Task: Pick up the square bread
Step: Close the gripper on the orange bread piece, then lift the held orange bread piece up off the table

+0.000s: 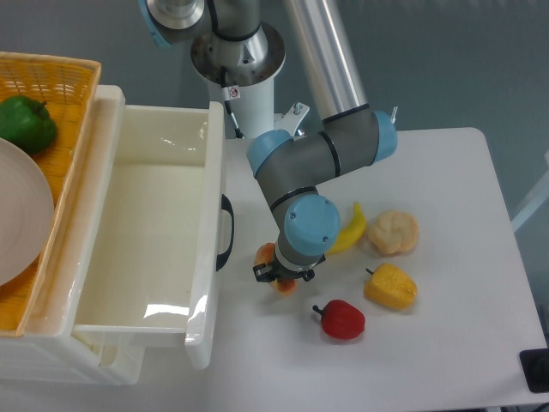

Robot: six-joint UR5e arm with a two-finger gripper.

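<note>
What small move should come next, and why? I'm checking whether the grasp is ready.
Probably close and confirm the grip, then lift straight up. The end effector sits right over the small orange-brown blocky toy bread, which peeks out either side beside the white drawer's black handle. Its fingers show below the wrist, closing in around the bread.
</note>
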